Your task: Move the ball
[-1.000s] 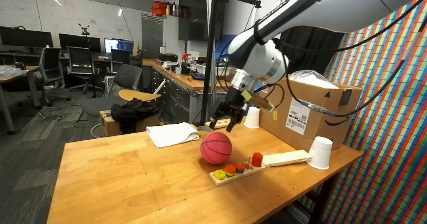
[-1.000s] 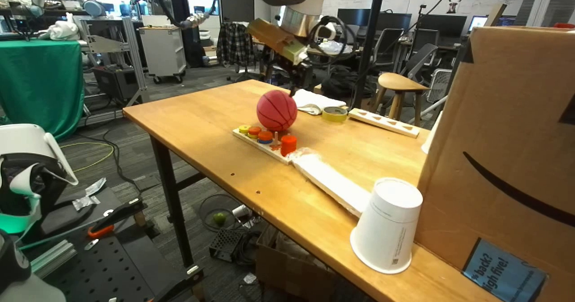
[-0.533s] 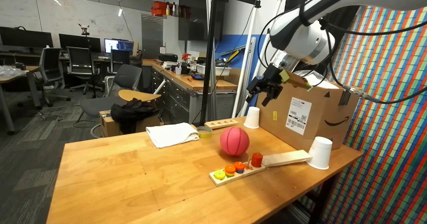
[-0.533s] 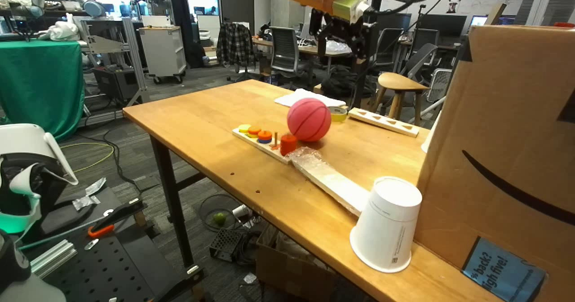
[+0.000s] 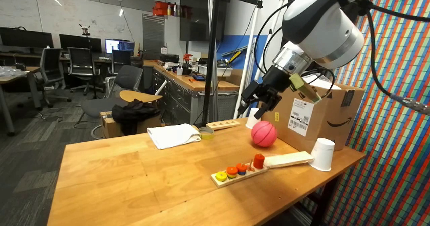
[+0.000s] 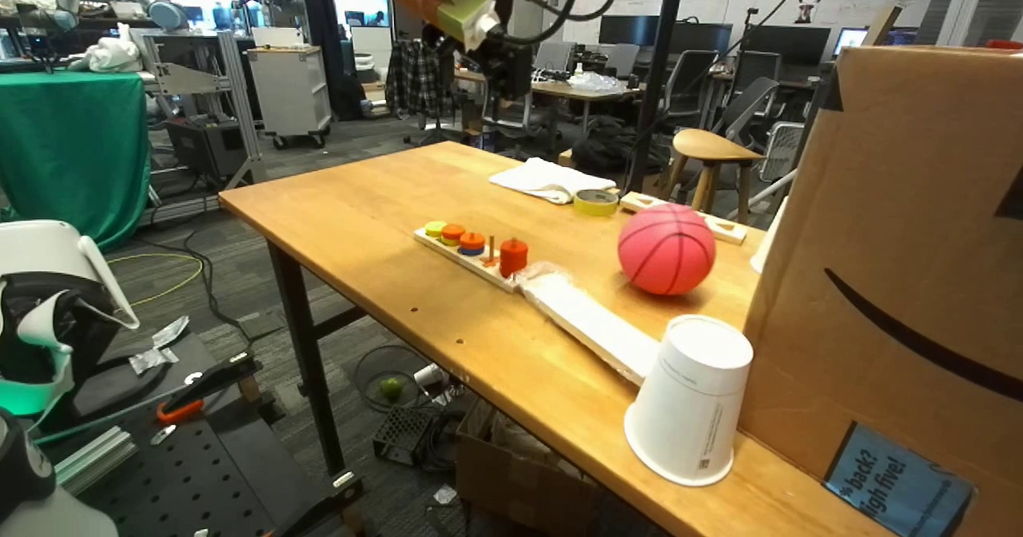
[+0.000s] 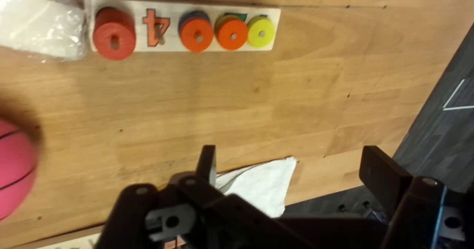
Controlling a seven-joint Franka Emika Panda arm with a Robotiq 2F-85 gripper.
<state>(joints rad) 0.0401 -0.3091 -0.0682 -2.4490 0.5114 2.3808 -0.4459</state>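
Aloft, arm (image 5: pixel 331 34) tilted; fingers (image 7: pixel 385 175) spread.

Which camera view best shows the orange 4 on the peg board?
The wrist view: it looks down on the peg board, and the orange 4 is readable. Both exterior views see the peg board at a slant, showing the orange 4 only as a small, illegible patch.

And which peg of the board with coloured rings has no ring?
The peg at the printed 4, next to the red stack: it stands bare, while the other four carry rings.
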